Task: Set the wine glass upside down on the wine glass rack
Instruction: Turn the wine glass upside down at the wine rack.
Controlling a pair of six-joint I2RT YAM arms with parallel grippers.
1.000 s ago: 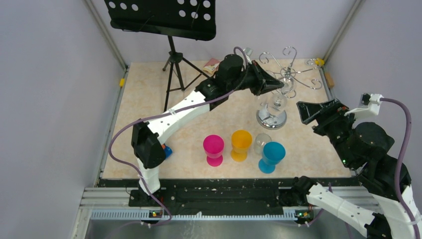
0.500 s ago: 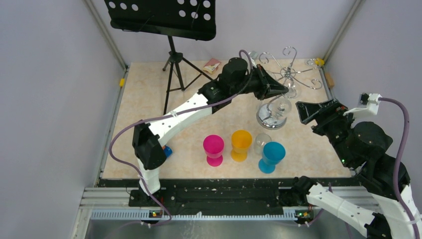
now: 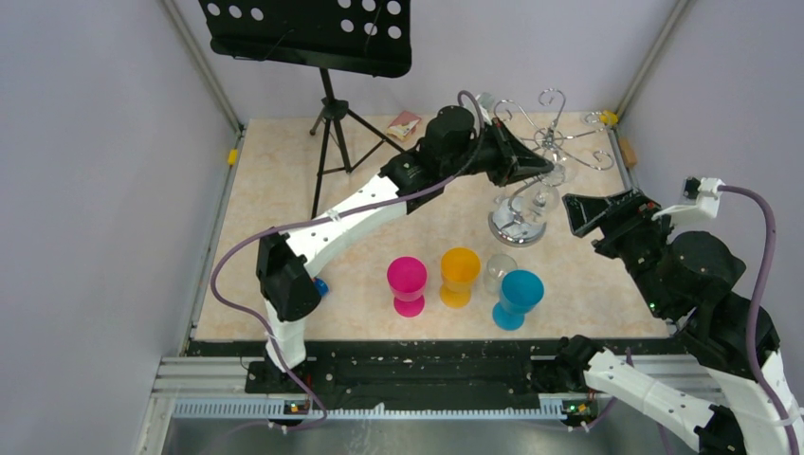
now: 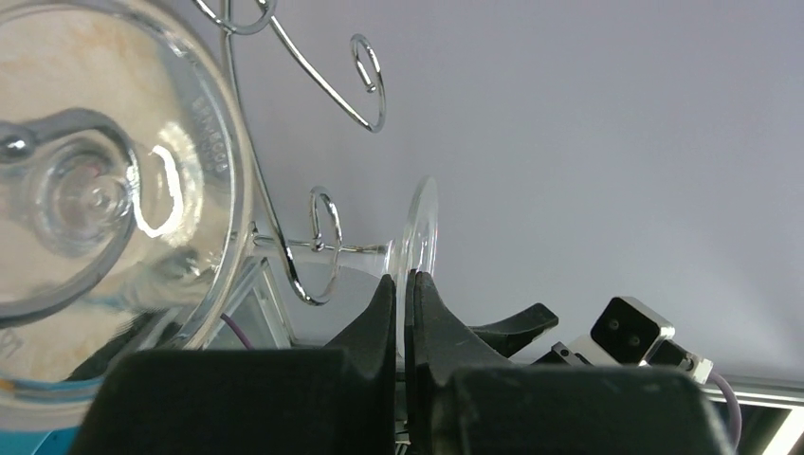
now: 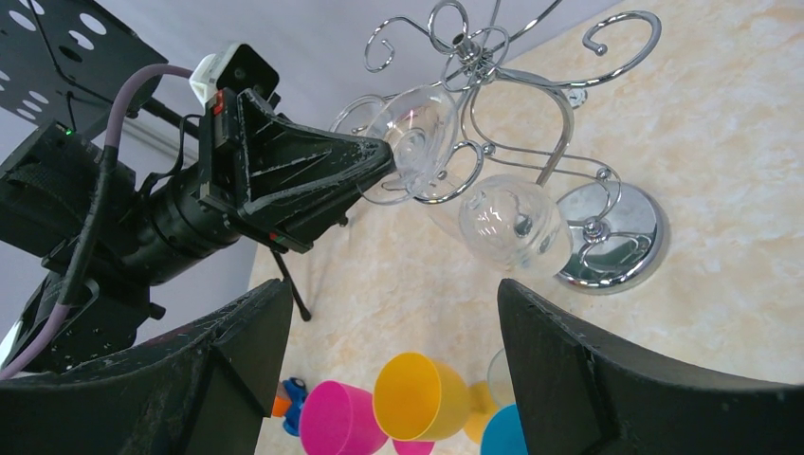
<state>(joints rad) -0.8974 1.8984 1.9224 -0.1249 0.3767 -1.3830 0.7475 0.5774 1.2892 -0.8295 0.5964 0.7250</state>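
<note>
My left gripper (image 4: 406, 284) is shut on the round foot of a clear wine glass (image 5: 512, 226), pinching the foot edge-on. The glass hangs tilted, bowl lower than foot, among the curled arms of the chrome wine glass rack (image 3: 517, 227). In the left wrist view its stem runs through a curled hook (image 4: 322, 232). In the top view the left gripper (image 3: 540, 169) reaches in from the left over the rack's mirror base. My right gripper (image 3: 580, 210) hovers just right of the rack, open and holding nothing, its fingers (image 5: 569, 341) framing the cups below.
A pink goblet (image 3: 408, 282), a yellow one (image 3: 459, 275), a blue one (image 3: 518, 296) and another clear glass (image 3: 498, 271) stand in a row near the front. A black music stand (image 3: 327, 123) occupies the back left. A small blue toy (image 3: 321, 285) lies beside the left arm.
The left gripper has carried the glass a little to the right, further in among the rack's arms, and the bowl has swung with it. The right arm has barely moved.
</note>
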